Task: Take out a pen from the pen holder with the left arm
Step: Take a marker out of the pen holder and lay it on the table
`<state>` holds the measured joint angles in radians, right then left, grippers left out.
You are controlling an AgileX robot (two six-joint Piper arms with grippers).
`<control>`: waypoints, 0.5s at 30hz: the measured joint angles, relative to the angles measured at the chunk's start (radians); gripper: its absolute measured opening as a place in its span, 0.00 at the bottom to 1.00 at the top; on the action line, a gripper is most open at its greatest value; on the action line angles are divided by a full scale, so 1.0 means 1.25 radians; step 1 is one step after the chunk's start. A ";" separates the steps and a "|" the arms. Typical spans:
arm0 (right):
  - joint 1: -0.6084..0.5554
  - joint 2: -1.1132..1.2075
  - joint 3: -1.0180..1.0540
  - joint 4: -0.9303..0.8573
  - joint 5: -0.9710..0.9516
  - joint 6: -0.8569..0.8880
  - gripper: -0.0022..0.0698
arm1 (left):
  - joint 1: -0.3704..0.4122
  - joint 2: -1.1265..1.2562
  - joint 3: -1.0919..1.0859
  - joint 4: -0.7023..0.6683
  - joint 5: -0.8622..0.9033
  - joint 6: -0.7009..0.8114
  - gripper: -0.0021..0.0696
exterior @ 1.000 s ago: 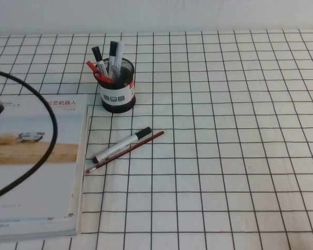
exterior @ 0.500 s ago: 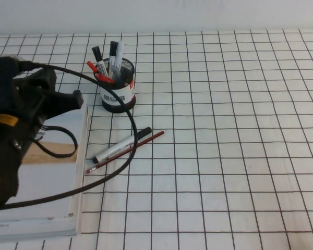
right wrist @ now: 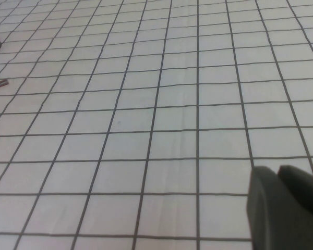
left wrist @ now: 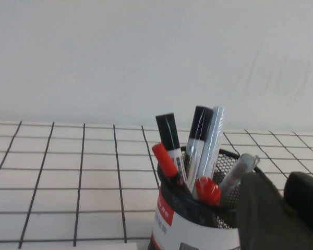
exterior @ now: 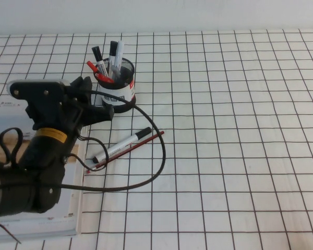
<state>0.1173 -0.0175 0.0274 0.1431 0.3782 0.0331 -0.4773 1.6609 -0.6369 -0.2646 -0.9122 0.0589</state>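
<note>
Right gripper [right wrist: 281, 182]: seen only in its own wrist cam, over bare white tablecloth with black grid [exterior: 224, 156]; opening can't tell. Left arm sits over white book with photo cover [exterior: 70, 216], cover text hidden. Nearer than left gripper [exterior: 105, 111], off to its right: white marker with black cap [exterior: 122, 145] and dark red pencil [exterior: 126, 151], flat on cloth, side by side, black cable [exterior: 161, 151] looping past them. Left gripper opening: can't tell; nothing visibly held. Just beyond it: black mesh pen holder with white label band [exterior: 121, 95], upright; label print red/black, unreadable. Inside: two black-capped markers [left wrist: 168, 130], red pens [left wrist: 166, 161], two clear pens [left wrist: 214, 135].
</note>
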 joint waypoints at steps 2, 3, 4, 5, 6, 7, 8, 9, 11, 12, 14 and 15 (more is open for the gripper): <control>0.000 0.000 0.000 0.000 0.000 0.000 0.01 | 0.000 0.025 0.000 0.003 -0.014 -0.021 0.21; 0.000 0.000 0.000 0.000 0.000 0.000 0.01 | 0.000 0.034 0.000 0.003 -0.019 -0.041 0.28; 0.000 0.000 0.000 0.000 0.000 0.000 0.01 | 0.000 0.040 0.000 0.003 -0.025 -0.061 0.35; 0.000 0.000 0.000 0.000 0.000 0.000 0.01 | 0.000 0.046 0.000 0.005 -0.029 -0.086 0.42; 0.000 0.000 0.000 0.000 0.000 0.000 0.01 | 0.000 0.052 0.000 0.005 -0.037 -0.109 0.48; 0.000 0.000 0.000 0.000 0.000 0.000 0.01 | 0.000 0.059 0.000 0.006 -0.047 -0.122 0.52; 0.000 0.000 0.000 0.000 0.000 0.000 0.01 | 0.000 0.066 0.000 0.010 -0.065 -0.133 0.55; 0.000 0.000 0.000 0.000 0.000 0.000 0.01 | 0.000 0.076 -0.001 0.014 -0.087 -0.139 0.56; 0.000 0.000 0.000 0.000 0.000 0.000 0.01 | 0.000 0.096 -0.004 0.029 -0.131 -0.150 0.58; 0.000 0.000 0.000 0.000 0.000 0.000 0.01 | 0.000 0.108 -0.008 0.035 -0.149 -0.154 0.59; 0.000 0.000 0.000 0.000 0.000 0.000 0.01 | 0.000 0.129 -0.016 0.039 -0.169 -0.157 0.59; 0.000 0.000 0.000 0.000 0.000 0.000 0.01 | 0.000 0.141 -0.021 0.041 -0.171 -0.157 0.59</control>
<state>0.1173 -0.0175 0.0274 0.1431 0.3782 0.0331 -0.4773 1.8370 -0.6633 -0.2138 -1.1264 -0.1379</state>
